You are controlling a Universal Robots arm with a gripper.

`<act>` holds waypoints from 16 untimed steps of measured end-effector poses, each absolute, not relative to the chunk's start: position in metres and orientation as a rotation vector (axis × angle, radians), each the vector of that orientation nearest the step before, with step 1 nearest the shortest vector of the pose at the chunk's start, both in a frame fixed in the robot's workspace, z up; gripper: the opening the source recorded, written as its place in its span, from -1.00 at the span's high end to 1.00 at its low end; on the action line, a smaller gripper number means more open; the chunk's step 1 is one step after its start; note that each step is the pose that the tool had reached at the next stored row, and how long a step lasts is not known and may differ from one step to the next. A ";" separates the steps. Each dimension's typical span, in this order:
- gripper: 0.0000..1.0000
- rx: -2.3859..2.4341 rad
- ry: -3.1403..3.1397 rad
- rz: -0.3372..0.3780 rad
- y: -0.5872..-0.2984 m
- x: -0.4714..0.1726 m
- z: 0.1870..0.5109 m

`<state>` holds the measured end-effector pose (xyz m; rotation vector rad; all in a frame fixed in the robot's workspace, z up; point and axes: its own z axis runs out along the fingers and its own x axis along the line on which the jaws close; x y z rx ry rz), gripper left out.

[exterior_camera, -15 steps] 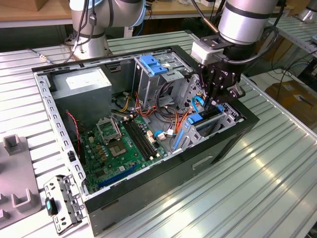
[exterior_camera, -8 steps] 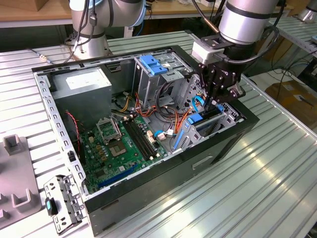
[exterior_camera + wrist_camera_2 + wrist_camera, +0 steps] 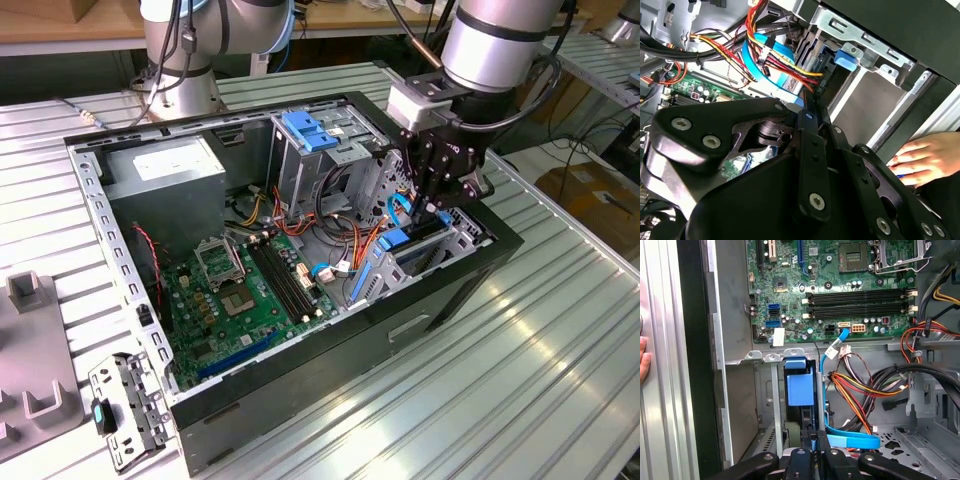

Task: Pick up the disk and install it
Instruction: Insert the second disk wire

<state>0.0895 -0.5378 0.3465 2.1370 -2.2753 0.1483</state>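
Blue plastic edges the disk (image 3: 412,240), which stands on edge in the drive bay at the right end of the open case (image 3: 130,300) in the exterior view, sunk between the bay's metal walls. The gripper (image 3: 437,208) hangs straight above it, its black fingers (image 3: 428,190) drawn close together around the disk's top edge; in the first wrist view the gripper (image 3: 812,450) has its tips nearly meeting on a thin dark edge just below the blue carrier (image 3: 800,382), so it appears to be pinching the disk. In the second wrist view the gripper (image 3: 812,112) shows the same narrow gap, with a blue tab (image 3: 845,59) on the bay rail beyond it.

Left of the bay lies the green motherboard (image 3: 245,290), with its empty socket and black memory slots. Red, yellow and orange wires (image 3: 345,235) and a blue cable (image 3: 850,440) run between board and bay. Farther back stands a metal cage with a blue handle (image 3: 306,130), and at the far left corner of the case sits the grey power supply (image 3: 165,180).

A person's hand (image 3: 922,157) rests on the outside of the case wall in the second wrist view; fingertips (image 3: 644,360) also touch the ribbed table in the first wrist view. A grey bracket (image 3: 125,410) lies on the table (image 3: 500,400) near the case's left corner.
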 end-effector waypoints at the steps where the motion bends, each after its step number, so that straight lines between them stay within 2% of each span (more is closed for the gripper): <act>1: 0.68 2.138 -2.276 0.146 -0.538 0.090 0.346; 16: 0.68 2.174 -2.251 0.132 -0.539 0.091 0.348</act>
